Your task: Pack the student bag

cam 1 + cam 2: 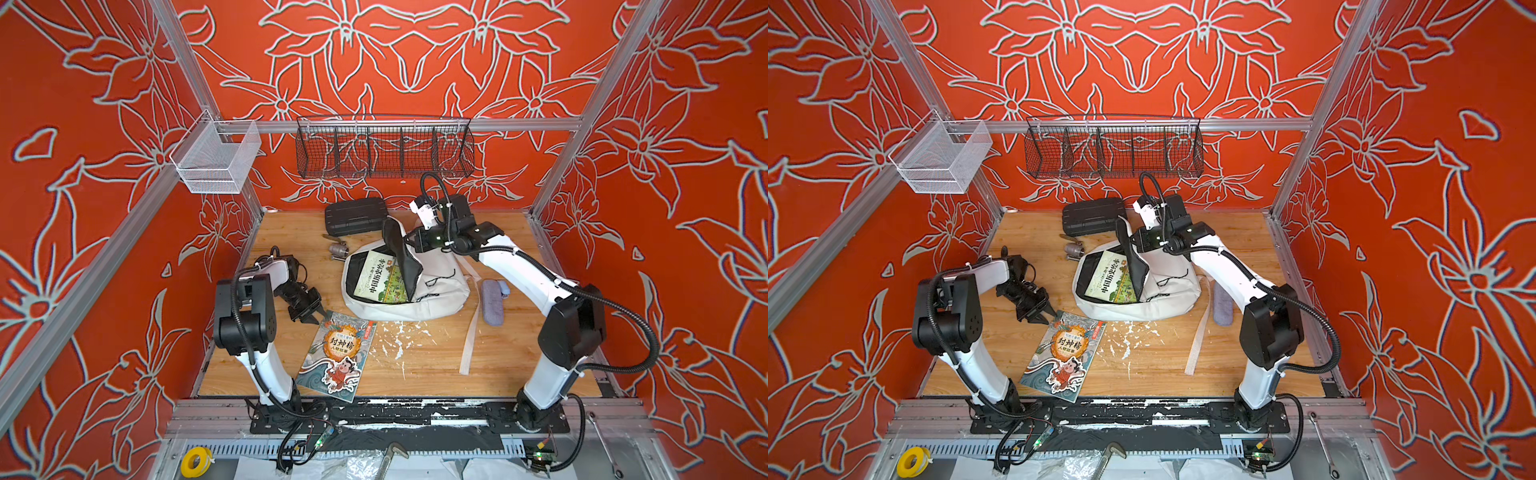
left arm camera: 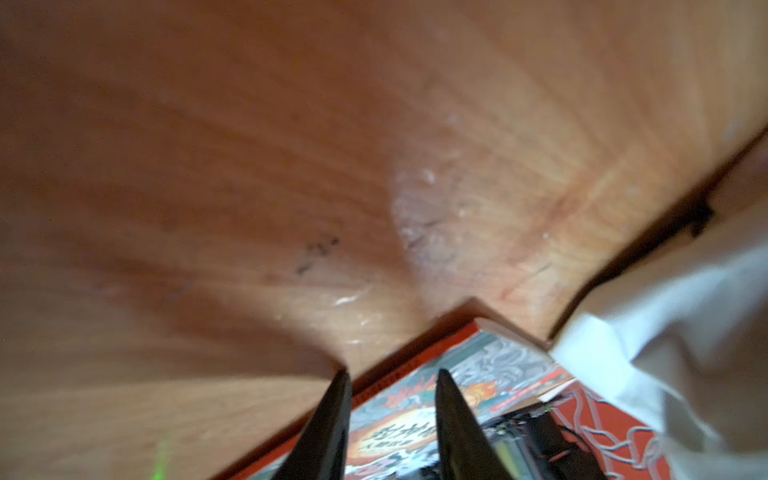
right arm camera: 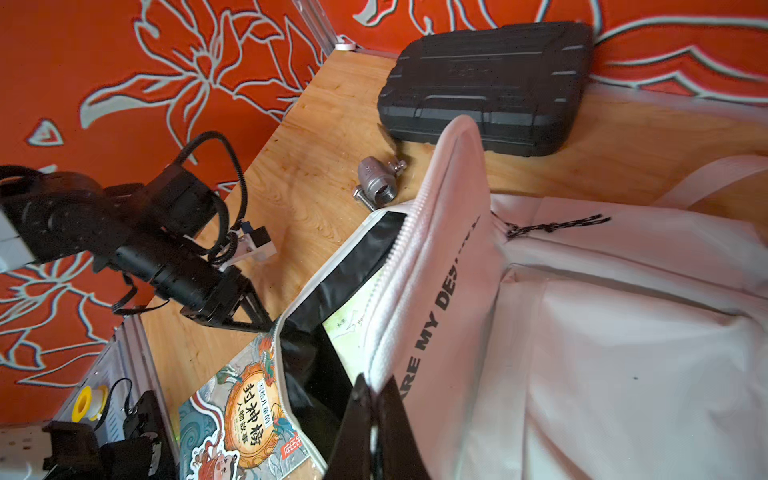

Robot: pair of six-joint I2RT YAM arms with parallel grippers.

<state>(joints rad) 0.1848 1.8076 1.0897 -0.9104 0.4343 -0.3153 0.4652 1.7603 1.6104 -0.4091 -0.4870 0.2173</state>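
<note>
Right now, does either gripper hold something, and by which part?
The right gripper pinches the student bag by the zipper edge of its raised flap. The left gripper holds nothing; its jaws stand apart at a corner of the storybook.

What the bench holds, counted
There are two books, one green book [image 1: 380, 279] and one orange-and-teal book [image 1: 337, 353]; one student bag [image 1: 419, 303]; one black hard case [image 1: 355, 216]; one metal valve [image 1: 337, 249]; one grey pouch [image 1: 493, 301]; two wire baskets, a white basket [image 1: 216, 162] and a black basket [image 1: 384, 151]; two arms, a left arm [image 1: 249, 316] and a right arm [image 1: 571, 328]; one yellow tape roll [image 1: 195, 462].
</note>
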